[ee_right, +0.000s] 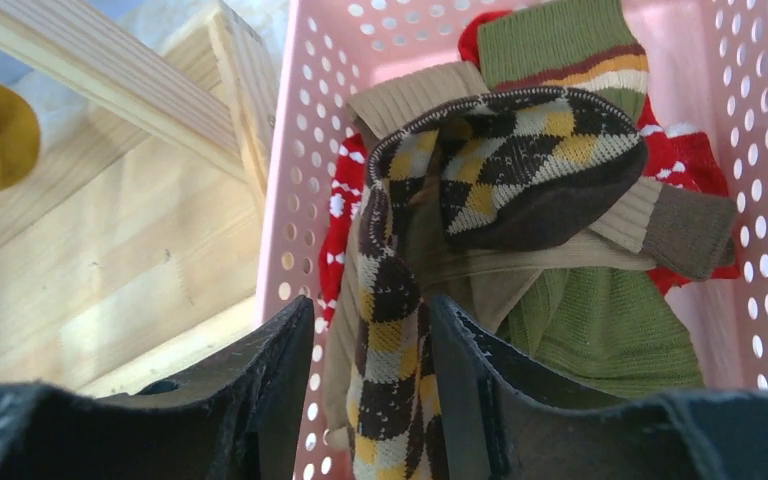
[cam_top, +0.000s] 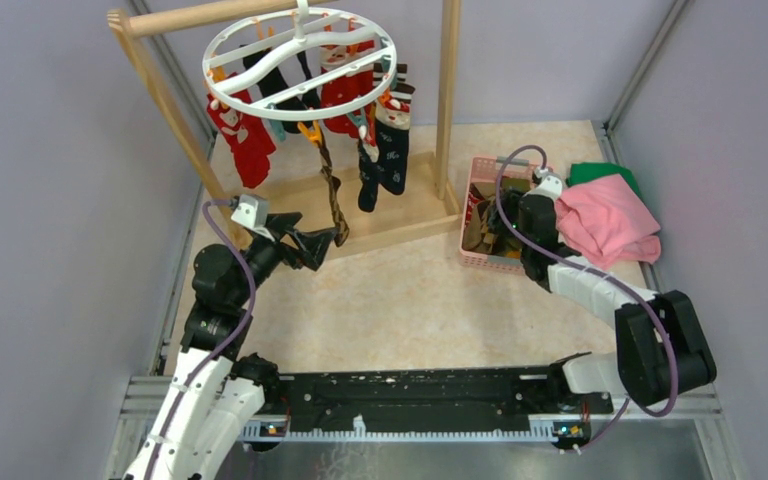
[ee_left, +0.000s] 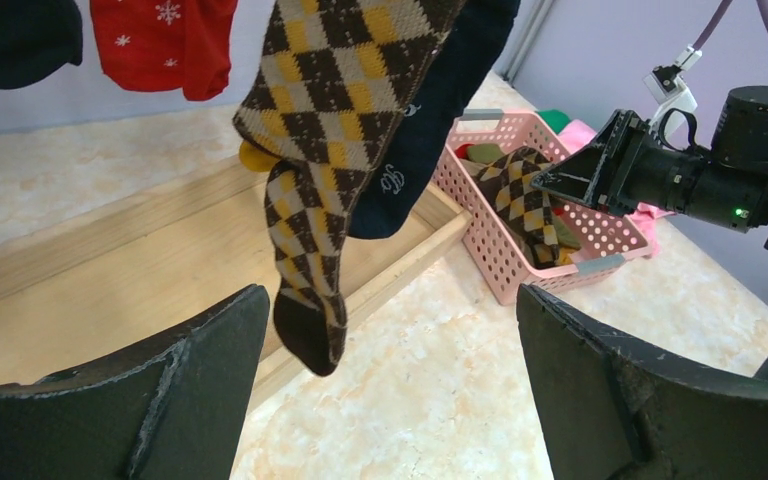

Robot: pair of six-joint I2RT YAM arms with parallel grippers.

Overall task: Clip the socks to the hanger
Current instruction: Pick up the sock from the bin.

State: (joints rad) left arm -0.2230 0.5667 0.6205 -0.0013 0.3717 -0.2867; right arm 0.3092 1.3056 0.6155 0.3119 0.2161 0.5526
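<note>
The white round hanger (cam_top: 300, 60) hangs from the wooden rack with several socks clipped on: red (cam_top: 247, 140), navy (cam_top: 392, 150) and a brown argyle sock (cam_top: 332, 190). In the left wrist view that argyle sock (ee_left: 330, 150) dangles just above and between my left gripper (ee_left: 390, 300), whose jaws are wide open and empty. My right gripper (ee_right: 372, 310) reaches into the pink basket (ee_right: 290, 150) and is closing on a second argyle sock (ee_right: 520, 160), whose leg runs down between the fingers. That gripper (ee_left: 560, 185) also shows in the left wrist view.
The basket (cam_top: 485, 162) also holds green (ee_right: 600, 330), beige and red socks. A pink folded cloth (cam_top: 605, 220) and a green cloth (cam_top: 600, 172) lie to its right. The wooden rack's base (cam_top: 400, 205) and right post (cam_top: 448, 90) stand beside the basket.
</note>
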